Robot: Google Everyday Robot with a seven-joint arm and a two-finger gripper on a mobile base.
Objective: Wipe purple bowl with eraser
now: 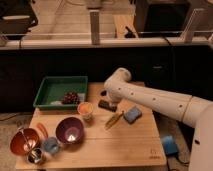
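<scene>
The purple bowl [70,130] sits at the front left of the wooden table [125,147], with a glossy inside. The eraser [107,105], a small dark block, lies flat near the table's middle, right of an orange cup [85,108]. My white arm [150,100] reaches in from the right. My gripper [104,94] is at its left end, mostly hidden by the arm, just above and behind the eraser and well away from the purple bowl.
A green tray [52,86] with dark grapes [71,97] stands at the back left. A blue square pad [132,115] and a yellow tool [114,120] lie right of the eraser. An orange-red bowl [24,141], a small blue cup [50,145] and a metal cup [34,156] stand front left.
</scene>
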